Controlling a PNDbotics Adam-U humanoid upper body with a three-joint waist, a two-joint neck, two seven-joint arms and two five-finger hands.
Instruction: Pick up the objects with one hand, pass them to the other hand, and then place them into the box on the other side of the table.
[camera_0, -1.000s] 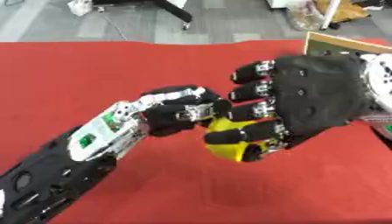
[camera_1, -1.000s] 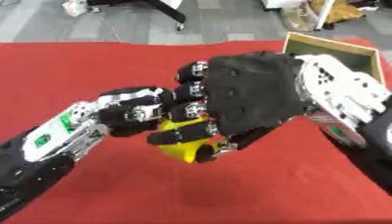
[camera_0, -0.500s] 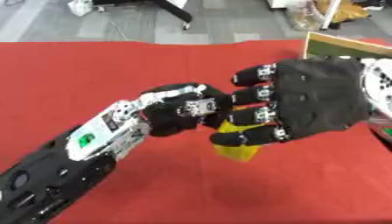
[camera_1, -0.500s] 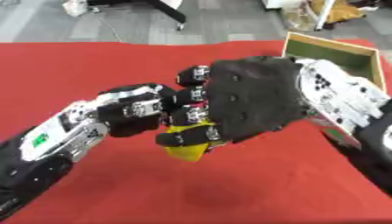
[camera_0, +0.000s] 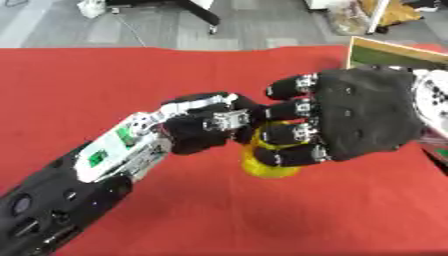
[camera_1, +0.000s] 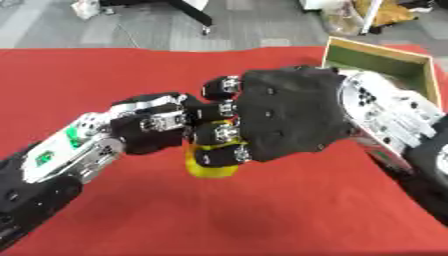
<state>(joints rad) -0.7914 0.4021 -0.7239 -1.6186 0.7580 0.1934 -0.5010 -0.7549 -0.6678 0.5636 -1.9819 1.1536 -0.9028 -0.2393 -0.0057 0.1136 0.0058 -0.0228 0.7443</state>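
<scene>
Red cloth covers the table where your 2 hands meet mid-handover left of the box (camera_1: 376, 57): right hand (camera_0: 363, 120) curls round the yellow object (camera_0: 267, 162), left hand (camera_0: 206, 127) also curled against it, so release left, then carry it boxward.

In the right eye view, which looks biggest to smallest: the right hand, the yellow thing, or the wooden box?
1. Right hand, though nearness to the camera enlarges it.
2. Wooden box, partly hidden behind that hand.
3. Yellow object, mostly covered by both hands.
</scene>
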